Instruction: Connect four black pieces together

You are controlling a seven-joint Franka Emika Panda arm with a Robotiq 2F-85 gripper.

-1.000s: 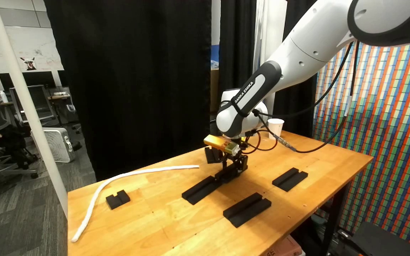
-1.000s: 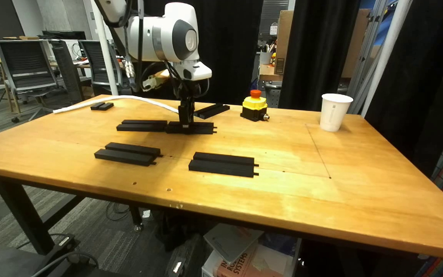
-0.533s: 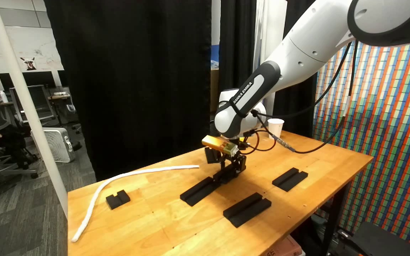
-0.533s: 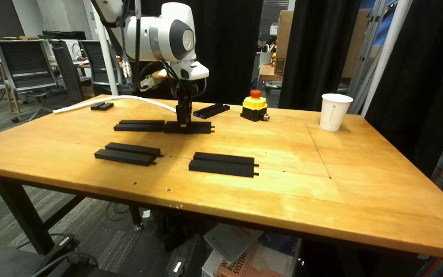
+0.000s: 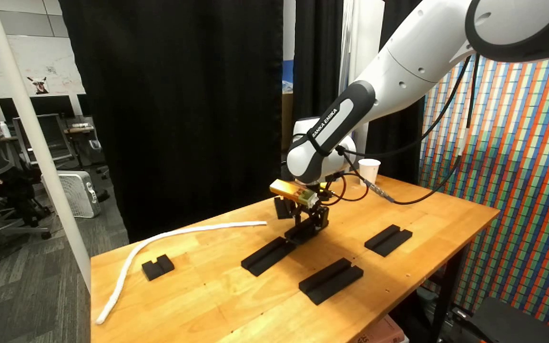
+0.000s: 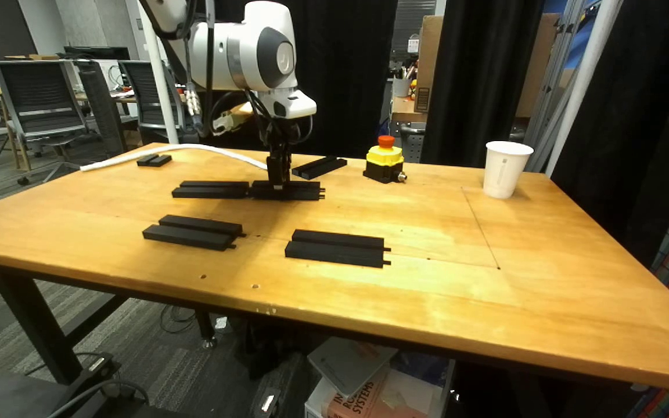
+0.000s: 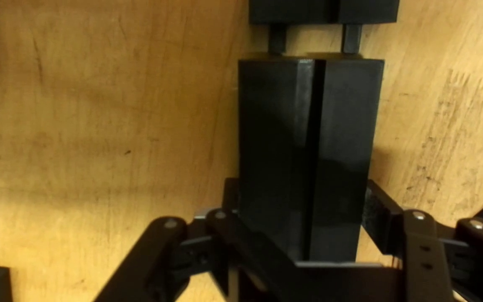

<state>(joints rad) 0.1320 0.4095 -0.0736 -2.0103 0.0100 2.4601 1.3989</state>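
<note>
The gripped black bar point(image 7: 304, 155) is running lengthwise up and down the wrist view, its long axis roughly lining up with a second black bar point(image 6: 210, 190). In an exterior view its two pegs point(image 6: 322, 197) are pointing toward the side of the desk point(image 6: 439, 302) with the paper cup point(image 6: 503, 171); the second bar's pegs are bridging a narrow gap to its opposite end, and I cannot tell whether they are seated. The bar is lying inside the tool point(image 7: 304, 205), which is pinching its long sides near the middle, spread just to its width. A third black bar point(image 6: 193, 231) and a fourth black bar point(image 6: 337, 248) are resting apart.
</note>
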